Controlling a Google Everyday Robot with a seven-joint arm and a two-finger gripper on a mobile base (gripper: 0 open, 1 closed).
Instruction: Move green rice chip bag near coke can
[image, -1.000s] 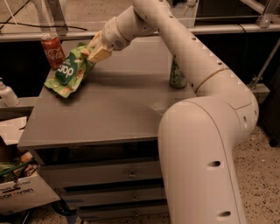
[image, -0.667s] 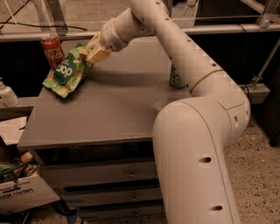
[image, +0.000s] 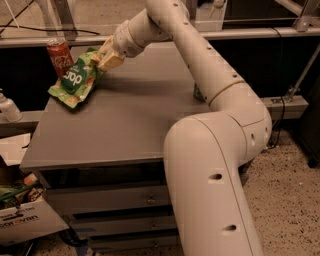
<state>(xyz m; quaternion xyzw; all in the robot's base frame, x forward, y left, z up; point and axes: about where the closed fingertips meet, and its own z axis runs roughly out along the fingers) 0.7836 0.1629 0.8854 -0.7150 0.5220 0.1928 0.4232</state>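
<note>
1. One crinkly light-green snack bag with a dark green circle and white lettering, the green rice chip bag, lies at the far left corner of the table top. Its lower end is near the left edge and its upper right corner is lifted.
2. The two-finger gripper at the end of the arm is at that far left corner, opening at the raised upper right corner of the green rice chip bag. Its tan fingers are parting at the crumpled foil.
3. The small red soda can with white script and a silver top, the coke can, stands upright just beside the bag's upper left side. Whether the two touch I cannot tell.
4. The flat grey table bears both, and grey drawers sit beneath its top.
5. The white jointed robot arm rises from a bulky white base at the table's near right side. It bends at an elbow and reaches back across to the far left corner.
6. A green-patterned can shows only as a sliver behind the arm, toward the table's right edge.
7. A white plastic bottle stands left of the table on a lower ledge.
8. A cardboard box with dark print sits at the lower left, and the speckled floor shows on the right.
</note>
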